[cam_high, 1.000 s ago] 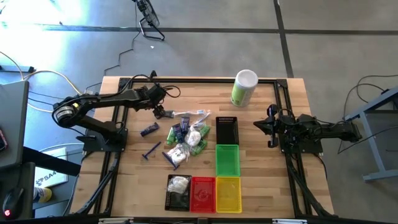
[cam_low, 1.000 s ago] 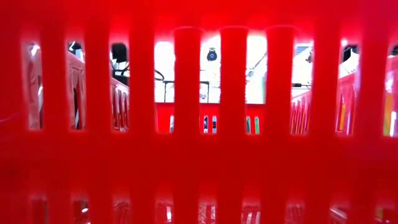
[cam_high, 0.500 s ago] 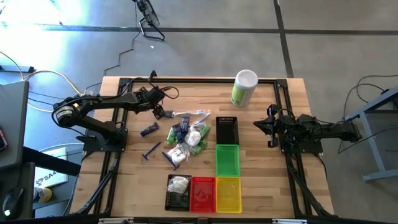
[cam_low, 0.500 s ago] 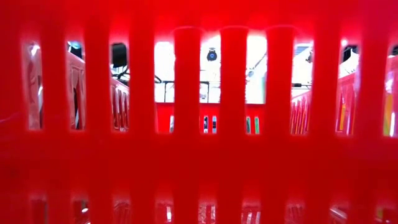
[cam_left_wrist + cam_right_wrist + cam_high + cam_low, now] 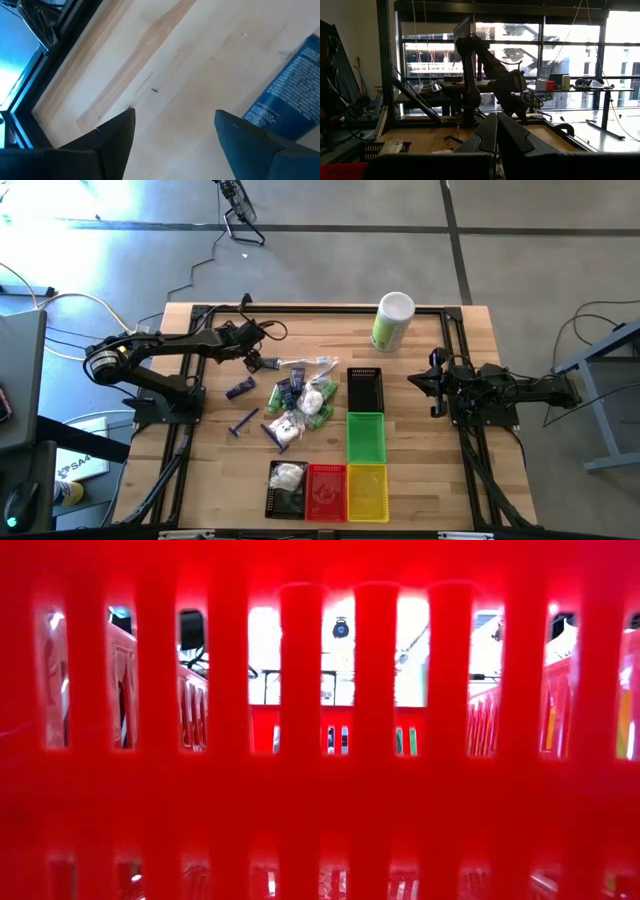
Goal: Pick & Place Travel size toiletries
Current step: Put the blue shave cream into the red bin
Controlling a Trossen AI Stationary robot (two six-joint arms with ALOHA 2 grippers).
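Toiletries (image 5: 298,402) lie heaped at frame centre; left gripper (image 5: 257,360), jaws open and empty, hovers just upper left of them. Right gripper (image 5: 434,383) waits closed, right. Descending here risks scattering the crowded pile.

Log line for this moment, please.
left gripper: open, empty, over bare table beside dark blue tube | right gripper: shut, parked | toiletries pile: unsorted

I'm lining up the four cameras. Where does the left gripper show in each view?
High view: left gripper at the pile's upper left, open, empty.
Low view: not in it; the red basket blocks it.
Left wrist view: its dark fingers over bare wood, a blue tube beside.
Right wrist view: across the table.
Shared landmark: the wooden table, in all but the low view.
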